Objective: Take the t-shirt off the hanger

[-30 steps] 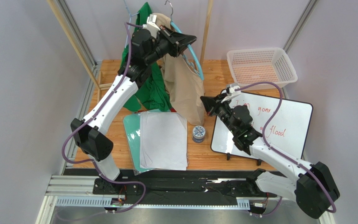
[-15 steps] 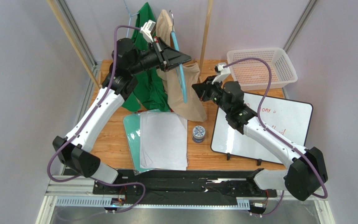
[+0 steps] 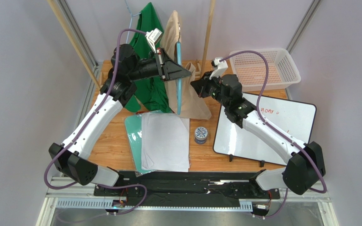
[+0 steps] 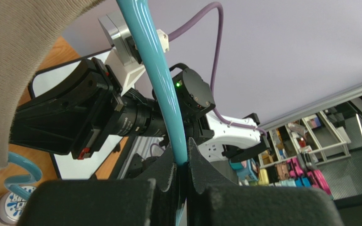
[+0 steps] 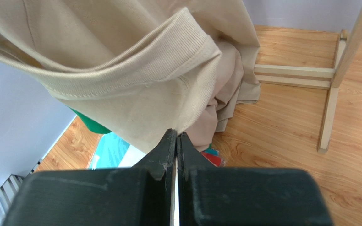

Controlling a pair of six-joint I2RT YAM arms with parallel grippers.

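A beige t-shirt (image 3: 194, 101) hangs on a teal hanger (image 3: 179, 80) at the back of the table. My left gripper (image 3: 187, 73) is shut on the hanger's teal bar; in the left wrist view the bar (image 4: 161, 80) runs up from between the fingers of my left gripper (image 4: 182, 160), with the shirt's ribbed edge (image 4: 22, 61) at the upper left. My right gripper (image 3: 193, 86) is just right of the hanger, against the shirt. In the right wrist view my right gripper (image 5: 176, 136) is shut, its tips pinching the lower edge of the beige cloth (image 5: 135, 84).
A green garment (image 3: 152, 56) hangs behind the left arm on a wooden rack (image 3: 210, 33). A white basket (image 3: 263, 68) stands at the back right and a whiteboard (image 3: 272, 127) lies under the right arm. Papers on a teal folder (image 3: 164, 141) and a small tin (image 3: 200, 134) lie in front.
My left gripper has turned the hanger from tilted to upright. My right gripper has risen and moved left up to the shirt and is now shut on its cloth.
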